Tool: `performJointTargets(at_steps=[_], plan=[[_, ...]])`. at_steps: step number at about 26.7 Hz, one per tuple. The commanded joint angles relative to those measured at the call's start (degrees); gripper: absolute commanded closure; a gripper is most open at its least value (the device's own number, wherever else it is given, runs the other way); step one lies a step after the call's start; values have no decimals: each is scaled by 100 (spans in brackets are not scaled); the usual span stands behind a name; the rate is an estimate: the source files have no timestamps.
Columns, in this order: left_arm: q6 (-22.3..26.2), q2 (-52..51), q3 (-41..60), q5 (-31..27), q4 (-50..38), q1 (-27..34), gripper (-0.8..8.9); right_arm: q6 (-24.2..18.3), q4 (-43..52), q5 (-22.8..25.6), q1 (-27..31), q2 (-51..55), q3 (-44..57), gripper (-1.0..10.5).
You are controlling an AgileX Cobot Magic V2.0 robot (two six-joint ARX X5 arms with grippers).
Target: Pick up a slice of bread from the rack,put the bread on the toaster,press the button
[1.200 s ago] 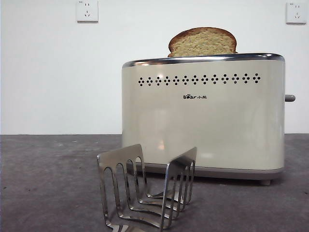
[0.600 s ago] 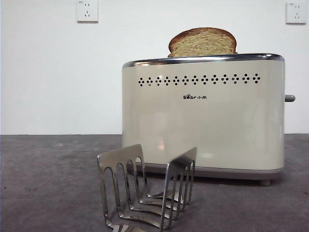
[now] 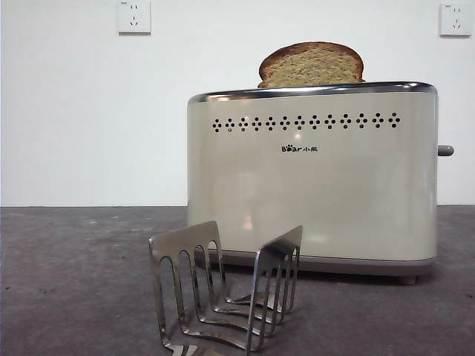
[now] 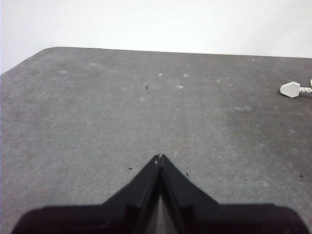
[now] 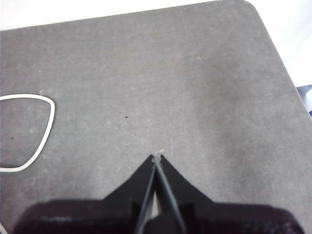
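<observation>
**Bread is in the slot; the button is what's left, and neither arm is near it**

Start at the left of the front view: the rack [image 3: 226, 293] stands empty in the foreground, just ahead of the toaster [image 3: 312, 178] and apart from it. You have nothing more to do there.

Move right to the toaster. Its long side faces you, so its long axis runs across the view. The slice of bread [image 3: 312, 64] stands upright in the top slot, near the middle, with its rounded crust above the chrome rim. Its broad face looks at you and its long axis follows the toaster's.

At the far right, the button [image 3: 445, 150] sticks out sideways from the narrow end, about a third of the way down the wall, pointing right along that same axis. It appears to sit high, so I judge it not yet pressed.

Your left gripper [image 4: 159, 157] has its jaws pressed together and holds nothing, over bare table [image 4: 122, 122], with a white plug [image 4: 291, 89] lying well off. Your right gripper [image 5: 157, 157] is likewise closed and empty over the table, near a loop of white cord [image 5: 27, 131]. Neither wrist view shows the toaster, so you cannot tell which arm is nearer. Whichever you send should likely come from above the right end and push down.
</observation>
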State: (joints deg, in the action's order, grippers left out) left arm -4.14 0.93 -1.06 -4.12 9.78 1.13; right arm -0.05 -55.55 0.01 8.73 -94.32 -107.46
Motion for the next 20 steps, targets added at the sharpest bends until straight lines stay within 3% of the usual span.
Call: performJointTargets(at_steps=[1, 8, 13, 14, 15, 16, 20], plan=[[-35, 39, 59, 4, -57, 20, 816, -42, 24, 7, -7, -46, 9, 946], [-35, 144, 59, 4, -57, 20, 816, -39, 17, 249, -457, 264, 11, 946], [-35, 225, 59, 4, -55, 20, 816, -39, 24, 492, -1458, 1161, 50, 946], [-35, 238, 59, 4, -57, 20, 816, -199, 101, 503, -1679, 1359, 85, 946], [-35, 247, 59, 4, -55, 20, 816, -778, 505, 584, -1862, 1576, 205, 946], [-35, 247, 59, 4, -55, 20, 816, -927, 944, 577, -1971, 1764, 387, 946], [-35, 247, 59, 4, -55, 20, 816, -866, 2629, 531, -2122, 2549, 1541, 946]])
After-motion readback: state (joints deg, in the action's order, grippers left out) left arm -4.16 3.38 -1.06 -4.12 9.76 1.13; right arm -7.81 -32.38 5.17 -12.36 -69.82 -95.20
